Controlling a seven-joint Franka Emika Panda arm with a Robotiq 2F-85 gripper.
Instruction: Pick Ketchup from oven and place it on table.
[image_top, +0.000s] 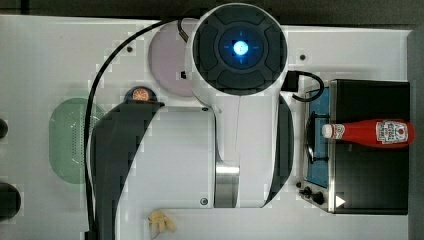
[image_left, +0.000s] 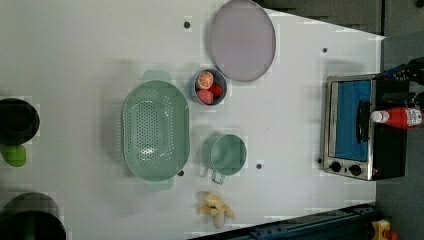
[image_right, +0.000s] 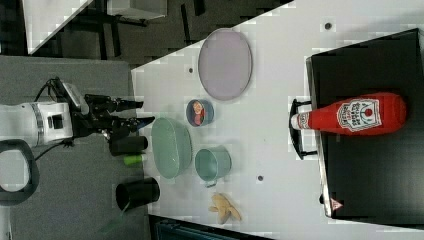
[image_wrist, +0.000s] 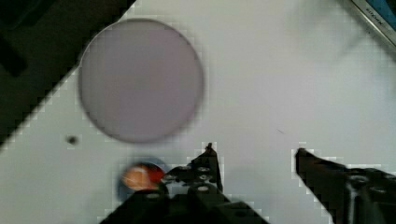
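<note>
**A:** White surface (image_left: 75, 60) first, operator: you have a plate (image_left: 242, 40), a small fruit bowl (image_left: 209, 87), a green colander (image_left: 156, 135), a green cup (image_left: 227, 155) and a yellowish object I can't identify (image_left: 215, 209) spread over it, with the oven (image_left: 357, 127) at the left view's right end.

**B:** And the ketchup?

**A:** Your ketchup (image_top: 370, 132) lies on its side on top of the oven, cap pointing toward the door side and overhanging the front edge, as the top view shows it. It is on the roof, not inside; the door looks shut.

**B:** So where does that leave you?

**A:** At the very start, I'd say. Nothing of the task is done: the bottle has not left the oven and nothing touches it.

**B:** The pincer?

**A:** Your pincer (image_wrist: 254, 161) stands fairly wide and holds nothing; between its fingers (image_wrist: 208, 163) the wrist view shows bare surface, with the plate and fruit bowl close by. In the right view the pincer (image_right: 142, 114) hangs well apart from the oven.

**B:** What remains?

**A:** All of it, in my judgement: you must carry the arm across to the oven, grip the bottle around its body, lift it clear and set it on a bare patch of surface.
</note>
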